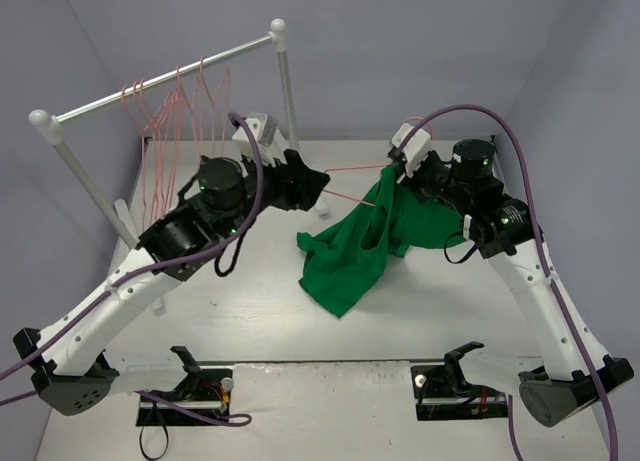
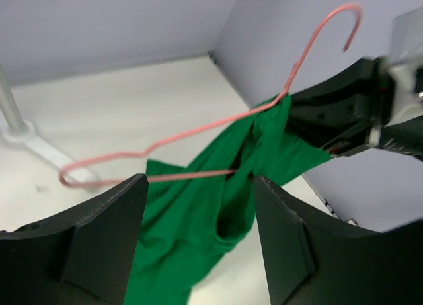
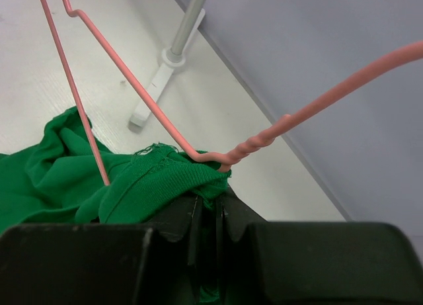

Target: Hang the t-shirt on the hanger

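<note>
**Right arm held shirt and hanger aloft while the left stood open**

The right gripper [image 3: 211, 209] had its fingers pressed together on a bunched fold of the t-shirt [image 1: 350, 256], just under the twisted neck of the hanger [image 2: 198, 128]. That pinch appeared to be what kept both things off the table [image 1: 250, 311]. The hanger lay roughly level in the air, hook toward the right wall and far shoulder pointing at the left arm. The green cloth draped from the pinch down to a heap on the table between the two arms. Cloth covered the contact, so whether the wire itself sat in the pinch or only rested on the gathered fabric could not be told from the right wrist view.

The left gripper [image 2: 198, 186] had its fingers spread wide, near the hanger's bent shoulder end, touching neither wire nor cloth. It was placed there most likely to take hold of that end or of loose fabric.

The shirt looked gathered around the hanger's neck and one arm only, not spread over both shoulders, so the task was judged part done. The spare hangers [image 1: 175, 121] hung on the white rack [image 1: 170, 78] at the back left, well apart from the work.
</note>
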`<action>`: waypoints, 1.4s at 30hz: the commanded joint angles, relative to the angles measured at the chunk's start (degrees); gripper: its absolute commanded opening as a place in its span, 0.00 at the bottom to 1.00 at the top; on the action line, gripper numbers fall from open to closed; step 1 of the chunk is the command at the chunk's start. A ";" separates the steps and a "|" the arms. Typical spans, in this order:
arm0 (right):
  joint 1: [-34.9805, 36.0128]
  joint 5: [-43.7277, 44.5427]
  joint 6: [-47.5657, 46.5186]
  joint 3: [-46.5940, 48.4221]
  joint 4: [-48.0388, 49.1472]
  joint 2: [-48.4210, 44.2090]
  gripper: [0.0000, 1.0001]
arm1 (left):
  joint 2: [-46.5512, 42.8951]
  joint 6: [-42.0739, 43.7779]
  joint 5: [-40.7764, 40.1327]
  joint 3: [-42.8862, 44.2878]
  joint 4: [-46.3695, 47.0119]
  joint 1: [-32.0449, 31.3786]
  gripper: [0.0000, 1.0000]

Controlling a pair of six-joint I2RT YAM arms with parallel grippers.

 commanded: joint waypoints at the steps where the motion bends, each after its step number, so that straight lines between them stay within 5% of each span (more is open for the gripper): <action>1: 0.19 3.32 -1.23 2.33 6.34 -0.08 0.00 | 3.68 -12.75 -13.74 -3.45 -0.60 -6.03 0.61; 4: 0.29 3.50 -1.14 2.06 6.34 -0.09 0.00 | 7.79 -15.40 -19.63 -4.08 -1.12 -10.93 0.61; 14: 0.55 4.11 -1.14 0.64 6.43 -1.34 0.00 | 16.81 -24.59 -19.77 -1.33 -1.55 -13.26 0.62; 34: 0.63 8.31 -0.99 -0.74 6.90 -1.78 0.00 | 25.00 -32.74 -11.81 -2.04 -4.63 -14.76 0.61; 39: 0.63 9.64 -0.88 -1.70 7.05 -2.71 0.00 | 21.12 -32.54 -14.57 -5.48 -7.78 -14.30 0.21; 42: 0.63 9.24 -0.48 -2.10 6.98 -3.45 0.00 | 19.41 -31.09 -14.99 -7.19 -8.29 -12.81 0.11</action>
